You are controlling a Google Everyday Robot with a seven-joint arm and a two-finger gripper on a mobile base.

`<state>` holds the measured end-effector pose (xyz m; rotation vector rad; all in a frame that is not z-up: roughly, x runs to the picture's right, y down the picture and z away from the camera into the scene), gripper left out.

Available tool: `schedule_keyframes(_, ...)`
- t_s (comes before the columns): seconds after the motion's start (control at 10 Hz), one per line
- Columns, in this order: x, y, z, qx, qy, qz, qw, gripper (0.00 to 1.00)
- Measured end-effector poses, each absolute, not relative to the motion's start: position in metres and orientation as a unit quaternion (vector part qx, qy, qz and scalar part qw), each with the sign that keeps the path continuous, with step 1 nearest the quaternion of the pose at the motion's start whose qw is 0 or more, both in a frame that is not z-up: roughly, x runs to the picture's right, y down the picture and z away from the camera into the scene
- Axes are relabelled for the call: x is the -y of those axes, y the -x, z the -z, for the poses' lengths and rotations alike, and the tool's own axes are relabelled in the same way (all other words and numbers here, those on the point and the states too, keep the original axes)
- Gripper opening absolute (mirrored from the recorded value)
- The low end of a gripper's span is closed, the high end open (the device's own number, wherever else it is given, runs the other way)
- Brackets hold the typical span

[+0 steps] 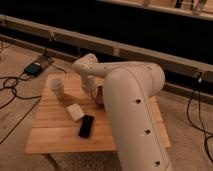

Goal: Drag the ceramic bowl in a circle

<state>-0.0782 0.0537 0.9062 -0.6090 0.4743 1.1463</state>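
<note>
The ceramic bowl [100,96] is a small dark maroon bowl near the middle of the wooden table [55,136]. Only its left part shows; my white arm [131,107] covers the rest. My gripper [93,91] hangs down from the wrist and sits at the bowl's left rim. I cannot tell whether it touches the bowl.
A white cup [57,87] stands at the table's back left. A white block [75,111] and a black remote [86,126] lie in front of the bowl. Cables [12,85] and a small box [34,68] lie on the floor at left. A dark rail wall [150,30] runs behind.
</note>
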Motion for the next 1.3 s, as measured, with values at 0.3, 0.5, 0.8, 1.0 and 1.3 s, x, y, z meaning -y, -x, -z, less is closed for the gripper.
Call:
schedule_keyframes(0.3, -0.03, 0.096, -0.926, -0.212, 0.272, -0.523, 0.779, 0.0)
schedule_keyframes(0.5, -0.023, 0.12, -0.932, -0.205, 0.273, -0.507, 0.791, 0.0)
schedule_keyframes(0.8, -0.025, 0.17, -0.93, -0.183, 0.29, -0.474, 0.811, 0.0)
schedule_keyframes(1.0, -0.04, 0.205, -0.916, -0.164, 0.311, -0.446, 0.823, 0.0)
schedule_keyframes(1.3, -0.072, 0.224, -0.885, -0.155, 0.347, -0.42, 0.824, 0.0)
